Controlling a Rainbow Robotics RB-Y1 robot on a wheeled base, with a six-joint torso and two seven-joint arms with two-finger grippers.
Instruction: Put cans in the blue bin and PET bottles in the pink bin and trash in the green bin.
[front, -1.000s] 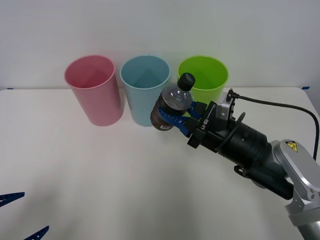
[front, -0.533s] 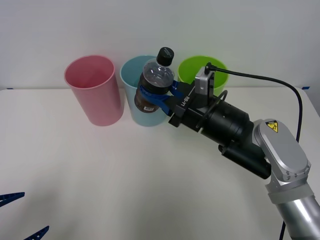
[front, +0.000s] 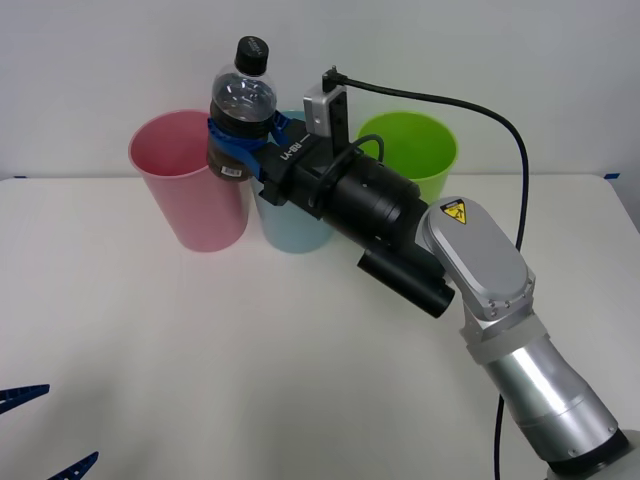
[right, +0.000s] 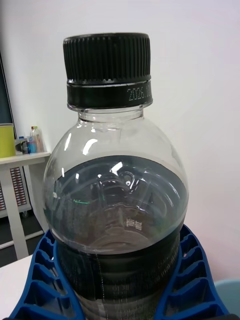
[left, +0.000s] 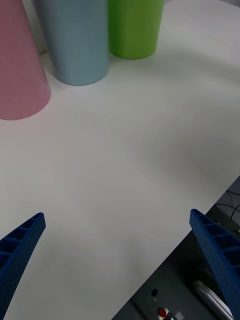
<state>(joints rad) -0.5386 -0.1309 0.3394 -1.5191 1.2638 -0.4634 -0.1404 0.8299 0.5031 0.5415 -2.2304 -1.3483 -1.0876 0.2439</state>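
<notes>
The step in hand looks like the carry of the PET bottle toward its bin: the right end effector (front: 240, 140) has its blue ribbed fingers closed round the dark lower body of the small clear plastic bottle with the black screw cap (front: 240, 105), which it holds upright in the air. Taking the round pink plastic bin (front: 188, 180) as the landmark, the bottle hangs above that bin's rim on the side nearest the light blue plastic bin (front: 292, 225), not yet over the middle of the opening. The light blue bin stands just beside the pink one, and the lime green plastic bin (front: 410, 150) stands beyond the blue, farthest from the pink. The next move probably calls for shifting the bottle over the centre of the pink opening, then parting the fingers to drop it in. The left end effector (left: 120, 260) waits spread wide and empty above the white counter (front: 200, 340), well away from the pink bin.
</notes>
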